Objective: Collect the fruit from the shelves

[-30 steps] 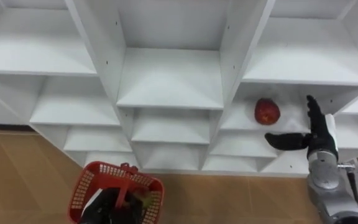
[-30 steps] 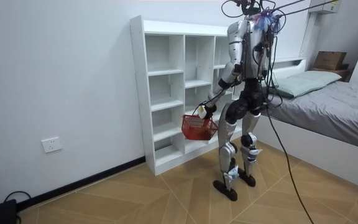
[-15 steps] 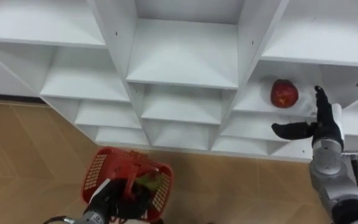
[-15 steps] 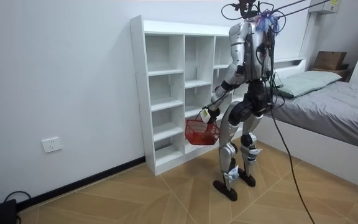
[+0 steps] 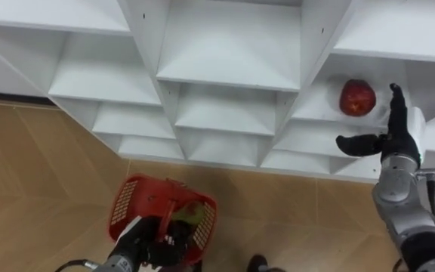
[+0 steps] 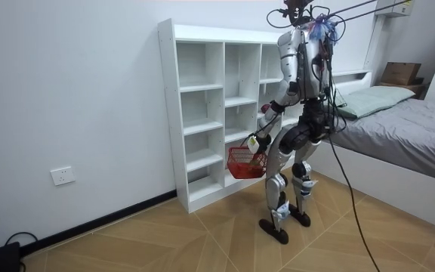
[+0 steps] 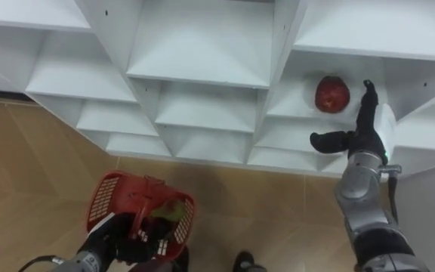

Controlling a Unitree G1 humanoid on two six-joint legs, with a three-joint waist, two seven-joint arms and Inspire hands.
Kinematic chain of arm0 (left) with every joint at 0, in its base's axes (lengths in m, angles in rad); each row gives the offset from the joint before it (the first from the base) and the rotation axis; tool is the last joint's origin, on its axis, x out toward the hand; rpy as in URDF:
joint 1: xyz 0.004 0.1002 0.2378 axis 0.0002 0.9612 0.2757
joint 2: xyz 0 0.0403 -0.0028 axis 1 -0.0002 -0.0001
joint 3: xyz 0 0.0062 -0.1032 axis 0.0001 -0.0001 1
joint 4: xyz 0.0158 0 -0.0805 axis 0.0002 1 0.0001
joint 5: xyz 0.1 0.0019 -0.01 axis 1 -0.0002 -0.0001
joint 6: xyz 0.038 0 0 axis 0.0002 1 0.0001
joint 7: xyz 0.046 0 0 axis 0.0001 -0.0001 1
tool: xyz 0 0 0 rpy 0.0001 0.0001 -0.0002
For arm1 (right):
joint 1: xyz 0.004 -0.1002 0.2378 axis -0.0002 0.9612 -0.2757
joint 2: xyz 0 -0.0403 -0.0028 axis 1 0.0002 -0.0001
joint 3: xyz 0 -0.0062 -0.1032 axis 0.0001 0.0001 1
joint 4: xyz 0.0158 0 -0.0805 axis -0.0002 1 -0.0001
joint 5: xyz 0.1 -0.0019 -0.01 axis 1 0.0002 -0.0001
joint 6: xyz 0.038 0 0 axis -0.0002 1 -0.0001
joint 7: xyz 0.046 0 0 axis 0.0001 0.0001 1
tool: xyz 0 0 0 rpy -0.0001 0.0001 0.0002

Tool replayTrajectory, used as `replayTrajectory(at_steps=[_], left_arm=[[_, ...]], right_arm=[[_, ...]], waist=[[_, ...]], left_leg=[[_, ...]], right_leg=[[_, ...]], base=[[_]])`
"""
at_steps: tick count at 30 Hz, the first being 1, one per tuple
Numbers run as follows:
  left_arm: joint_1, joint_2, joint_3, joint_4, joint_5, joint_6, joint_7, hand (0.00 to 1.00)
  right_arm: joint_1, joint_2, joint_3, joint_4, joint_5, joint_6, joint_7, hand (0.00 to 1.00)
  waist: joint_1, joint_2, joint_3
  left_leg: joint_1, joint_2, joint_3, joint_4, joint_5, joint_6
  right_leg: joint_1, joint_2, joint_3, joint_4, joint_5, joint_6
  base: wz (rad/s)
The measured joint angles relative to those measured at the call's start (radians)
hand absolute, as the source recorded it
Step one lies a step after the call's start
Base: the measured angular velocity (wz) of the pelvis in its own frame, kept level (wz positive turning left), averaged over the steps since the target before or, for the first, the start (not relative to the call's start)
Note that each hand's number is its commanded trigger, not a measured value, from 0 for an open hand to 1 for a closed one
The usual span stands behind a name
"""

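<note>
Holding the right hand (image 5: 397, 140) open at the right-hand column of the white closet (image 5: 232, 45), with straight fingers pointing toward the far side and the thumb spreading out to the left. Hovering just beside the red fruit (image 5: 357, 97) without gripping it. Finding that fruit lying on a shelf in the right column, a little to the left of the fingers and just beyond the thumb, with a narrow strip of white shelf showing between fruit and hand. Gripping the red basket (image 5: 127, 205) with the left hand (image 5: 143, 243) at the near left, dark fingers curling round the handle arching over the basket's middle. Hanging it low over the wooden floor (image 5: 44, 174), near the foot of the closet and well apart from the fruit. Carrying a greenish item (image 5: 192, 214) inside, against the basket's right wall, too small for telling what kind. Standing, in the room view, close against the closet's front and facing the shelves, with the knees bending a little and the hips pushing back, and with a bed (image 6: 399, 121) on the room view's right. Dangling the basket about level with the knees beside the lower shelves, on the room view's left of the legs.
</note>
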Motion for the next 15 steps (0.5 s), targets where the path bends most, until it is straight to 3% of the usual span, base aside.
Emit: replayTrajectory(at_steps=[15], left_arm=[[-0.002, -0.015, -0.008, -0.009, 0.004, 0.01, 0.001, 1.0]], right_arm=[[-0.02, 0.0, -0.007, -0.087, -0.008, 0.007, -0.03, 0.0]], waist=[[0.004, -0.002, 0.0006]], left_leg=[[-0.025, 0.012, 0.008, 0.077, -0.029, -0.003]], right_leg=[[-0.025, 0.001, 0.008, 0.074, -0.02, -0.009]], base=[[-0.01]])
